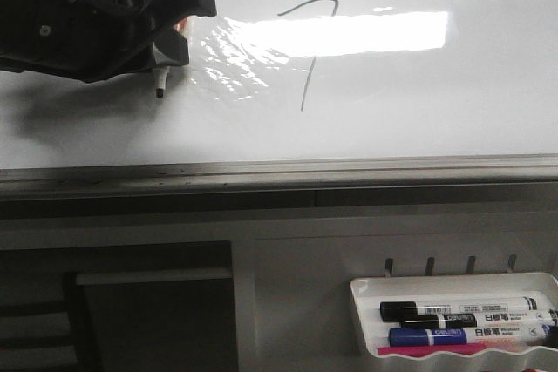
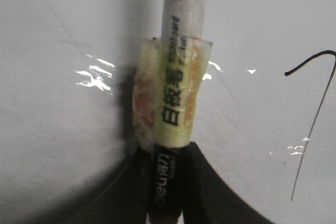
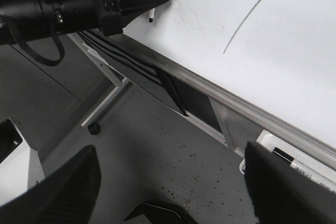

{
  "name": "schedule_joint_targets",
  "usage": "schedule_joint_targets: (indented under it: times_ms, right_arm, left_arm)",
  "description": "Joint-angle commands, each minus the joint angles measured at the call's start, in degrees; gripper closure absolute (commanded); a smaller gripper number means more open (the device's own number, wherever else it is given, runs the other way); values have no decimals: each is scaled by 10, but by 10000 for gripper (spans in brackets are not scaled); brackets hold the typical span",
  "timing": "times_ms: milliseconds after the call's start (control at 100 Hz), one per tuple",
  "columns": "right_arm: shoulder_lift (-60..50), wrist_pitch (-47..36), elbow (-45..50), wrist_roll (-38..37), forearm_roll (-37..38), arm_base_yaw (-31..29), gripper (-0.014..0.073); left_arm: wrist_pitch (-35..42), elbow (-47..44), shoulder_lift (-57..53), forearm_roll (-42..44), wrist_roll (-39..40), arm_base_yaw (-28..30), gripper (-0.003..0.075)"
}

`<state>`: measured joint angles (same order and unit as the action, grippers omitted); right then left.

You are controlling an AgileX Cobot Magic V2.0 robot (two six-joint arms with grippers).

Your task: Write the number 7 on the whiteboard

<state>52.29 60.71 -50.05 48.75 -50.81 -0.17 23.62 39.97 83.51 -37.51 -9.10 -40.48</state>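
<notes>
The left gripper (image 1: 166,41) is clamped on a marker (image 1: 159,76), tip down and close to the whiteboard (image 1: 436,119); contact cannot be judged. The left wrist view best shows the yellowish tape wrap (image 2: 170,100) on the barrel. The 7 (image 1: 309,50) lies right of the marker, apart from it, crossing the glare band. The right gripper (image 3: 168,182) appears only in its own wrist view, fingers spread wide with nothing between them, high above the floor (image 3: 147,145). The front view alone shows the full tray (image 1: 366,337) of spare markers below the board's metal edge
</notes>
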Motion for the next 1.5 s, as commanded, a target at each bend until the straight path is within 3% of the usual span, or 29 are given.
schedule_joint_targets:
  times_ms: [0,180,280,620,780,860,950,1020,1120,1190,1320,1490]
  right_arm:
    - [-7,-16,-14,2,-33,-5,94]
    - [-7,-16,-14,2,-36,-5,94]
    - [-7,-14,-14,2,-36,-5,94]
    - [-17,-13,-15,2,-39,-5,94]
    - [-22,-55,-15,2,-86,-5,113]
    - [-31,-107,-15,2,-120,-5,189]
    - [-45,-162,-15,2,-141,-5,342]
    - [-60,-196,-15,3,-142,-5,484]
    - [-89,-233,-8,20,-141,-5,668]
    - [-117,-261,8,35,-140,-5,658]
    - [-196,-304,72,77,-140,-5,658]
    - [-323,-344,186,98,-141,-5,658]
  left_arm:
    - [44,18,-12,9,5,1,653]
    - [44,18,-12,9,5,1,356]
    - [39,18,-17,9,5,1,247]
    - [-10,-10,-126,9,-81,1,216]
    - [-25,-25,-218,9,-105,1,216]
    - [-35,-27,-262,9,-131,1,229]
    - [-49,-29,-312,9,-179,1,284]
    - [-69,-29,-349,9,-212,1,376]
    - [-116,-29,-398,9,-246,1,593]
    - [-158,-29,-431,9,-265,1,739]
    - [-223,-41,-486,11,-272,1,741]
    - [-177,-113,-573,11,-272,1,741]
